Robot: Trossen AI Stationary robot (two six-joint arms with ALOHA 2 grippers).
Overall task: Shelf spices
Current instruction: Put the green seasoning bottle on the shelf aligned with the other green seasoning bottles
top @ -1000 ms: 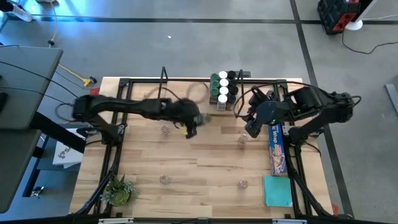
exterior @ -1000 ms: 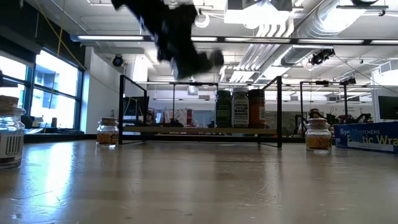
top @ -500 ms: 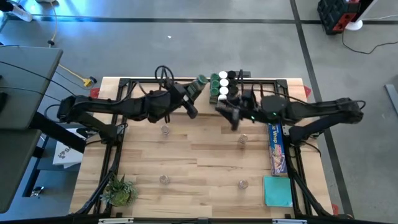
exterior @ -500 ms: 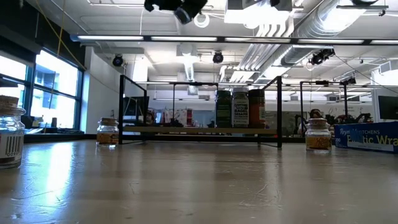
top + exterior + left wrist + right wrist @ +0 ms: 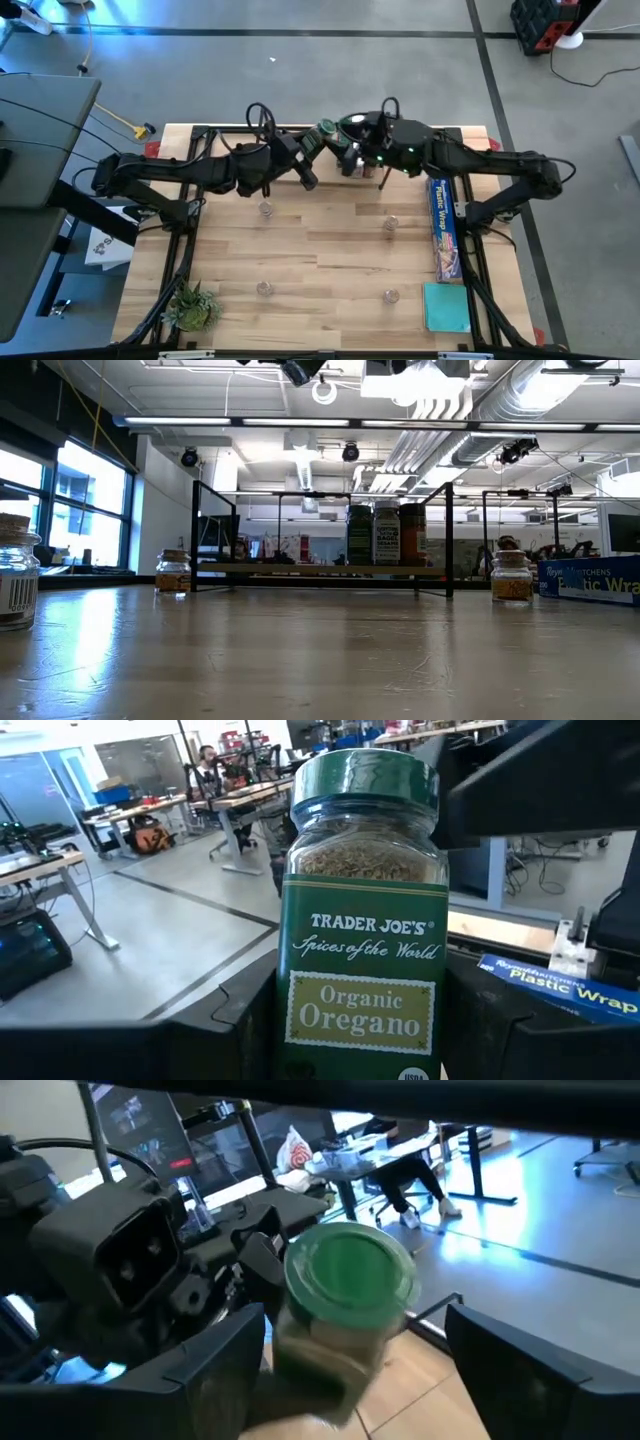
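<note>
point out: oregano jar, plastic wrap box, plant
oregano jar [image 5: 362, 982], left wrist view, on its green label.
plastic wrap box [image 5: 444, 228], high view, middle of its top face.
plant [image 5: 192, 305], high view, on its leaves.

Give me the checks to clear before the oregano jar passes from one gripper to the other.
1. Left gripper shut on the oregano jar: ok.
2. Jar upright between the left fingers, label readable: ok.
3. Right gripper open, its fingers either side of the jar's green lid: ok.
4. Right fingers touching the jar: cannot tell.
5. Shelf has free board left of its standing jars: ok.
</note>
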